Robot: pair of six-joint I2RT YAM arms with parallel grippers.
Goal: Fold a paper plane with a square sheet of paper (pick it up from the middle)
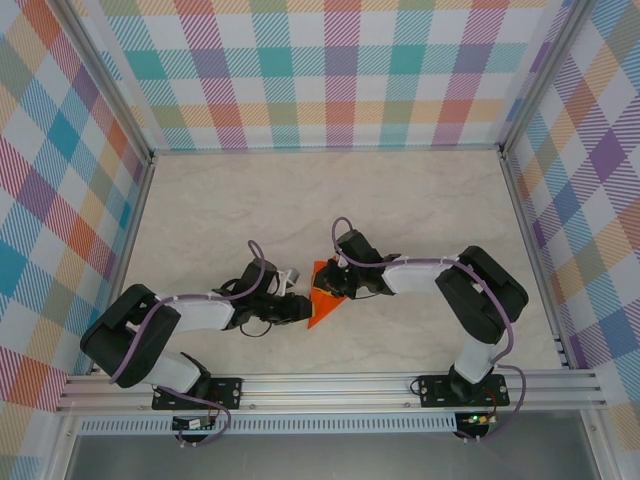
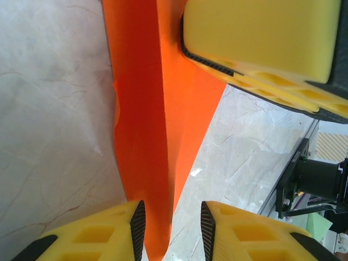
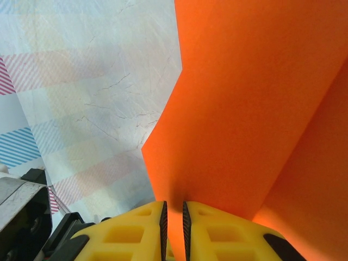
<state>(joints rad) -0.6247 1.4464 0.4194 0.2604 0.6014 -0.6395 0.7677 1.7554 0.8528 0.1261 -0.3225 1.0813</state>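
Orange paper (image 3: 244, 109), under slightly parted right gripper (image 3: 174, 211) fingers; left gripper (image 2: 172, 218) fingers stood narrowly apart astride its tip. Likely fault: tearing, had both pulled.

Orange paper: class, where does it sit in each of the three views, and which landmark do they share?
Top external: orange paper at the table's centre, between the two arms' ends.
Left wrist: orange paper as a tall strip from the top edge down into the open left gripper.
Right wrist: orange paper across the right half, under the slightly open right gripper.
Shared landmark: marbled tabletop beside it.
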